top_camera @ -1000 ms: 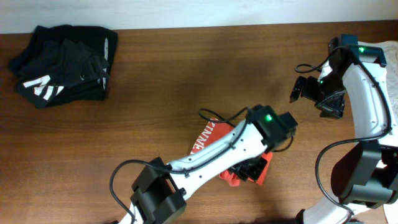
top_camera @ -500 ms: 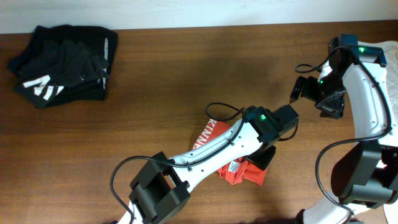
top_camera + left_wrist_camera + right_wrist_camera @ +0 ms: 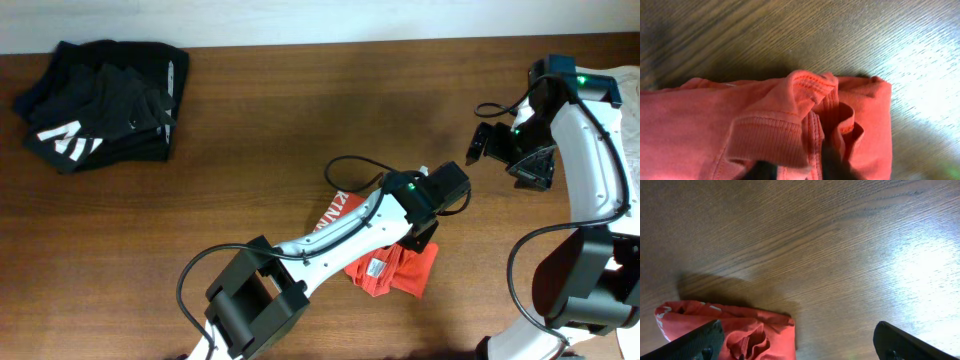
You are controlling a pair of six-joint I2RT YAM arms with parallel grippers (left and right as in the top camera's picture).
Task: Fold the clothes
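Black garments (image 3: 100,100) piled at the table's (image 3: 300,120) far-left corner, well apart from everything else. Left arm runs diagonally from its base at the bottom edge up-right across centre, with the wrist over the shirt (image 3: 395,272). Shirt lies crumpled front-centre, partly under that arm, lettering showing at the arm's left. Left gripper (image 3: 424,236) at the shirt's upper-right edge: fingers narrow, pinching a bunched ribbed fold (image 3: 790,100). Right arm arcs up the right edge, wrist bent back left. Right gripper (image 3: 478,147) over bare wood, apart from the shirt, fingers (image 3: 705,340) spread wide, holding nothing.
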